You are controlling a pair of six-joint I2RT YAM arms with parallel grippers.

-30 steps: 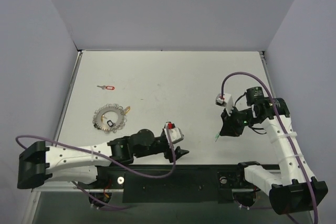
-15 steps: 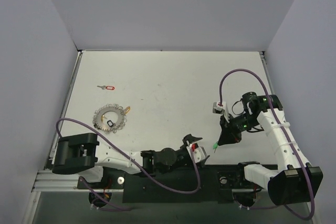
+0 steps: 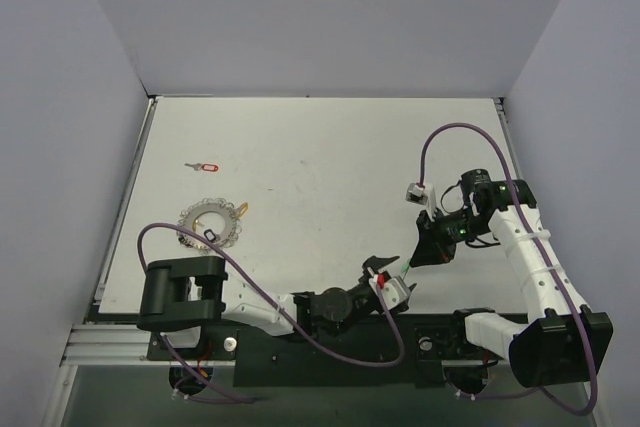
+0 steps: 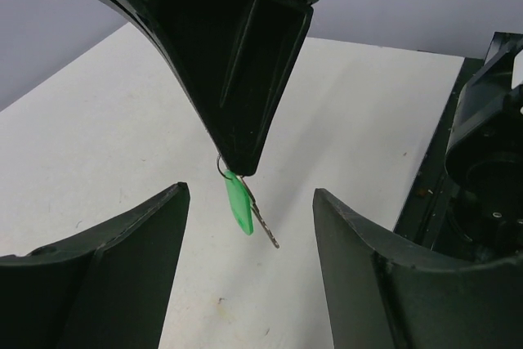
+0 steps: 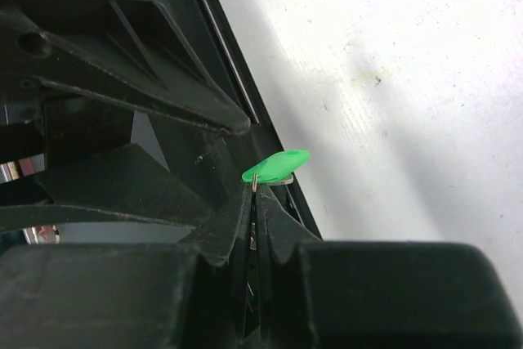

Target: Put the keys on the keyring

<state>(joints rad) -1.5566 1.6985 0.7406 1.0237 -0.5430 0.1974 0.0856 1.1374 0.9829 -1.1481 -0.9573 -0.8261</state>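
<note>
My right gripper [image 3: 418, 255] is shut on the small wire loop of the green-headed key [image 3: 409, 269] and holds it above the table's near edge. In the right wrist view the green head [image 5: 276, 165] sticks out past the closed gripper [image 5: 257, 194]. My left gripper [image 3: 390, 277] is open and empty just beside it. In the left wrist view the key [image 4: 239, 202] hangs from the right gripper's tip [image 4: 237, 165], between my open left gripper [image 4: 251, 195]. The toothed keyring [image 3: 210, 225] with its yellow piece lies at the left. The red-headed key [image 3: 203, 165] lies beyond it.
The black base rail [image 3: 330, 342] runs along the near edge under both grippers. Purple cables [image 3: 450, 137] loop over both arms. Grey walls enclose the white table [image 3: 320, 157] on three sides.
The left arm has folded back along the near edge and swung its open gripper right, up to the right gripper. The right gripper shifted slightly with the green key.
</note>
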